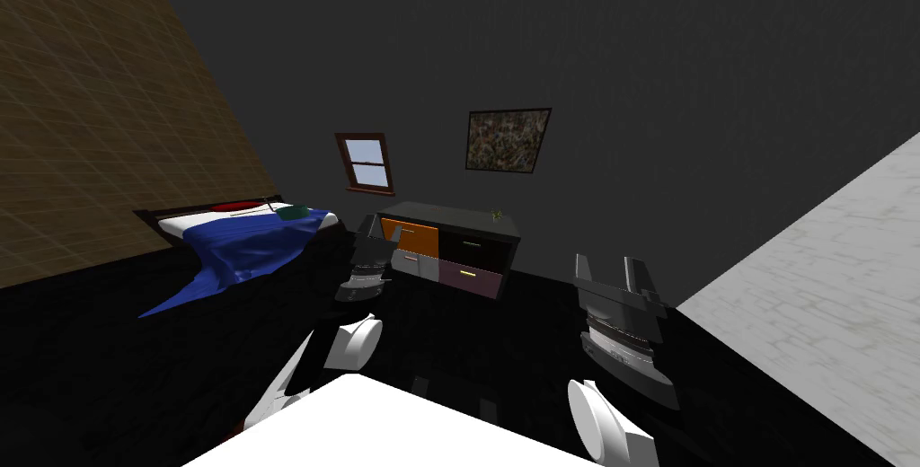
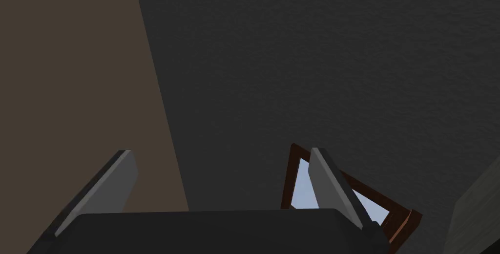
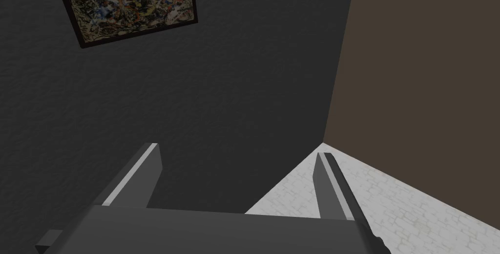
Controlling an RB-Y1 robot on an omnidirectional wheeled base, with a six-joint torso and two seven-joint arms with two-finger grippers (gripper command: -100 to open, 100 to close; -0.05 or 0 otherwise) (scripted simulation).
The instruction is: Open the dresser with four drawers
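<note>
Two pairs of jaws stand spread, pinching nothing: those of the left gripper [image 2: 219,152] and of the right gripper [image 3: 238,149], both raised ahead of me. In the head view the left gripper shows before the left end of the low dark dresser [image 1: 467,221]; I cannot tell whether they touch. Its four drawer fronts, orange, black, pale grey and purple, look shut. The right gripper hangs well apart, to the dresser's right. A small green plant [image 1: 496,213] sits at the dresser top's right rear corner. A bed with a blue blanket [image 1: 243,242] stands left of the dresser.
</note>
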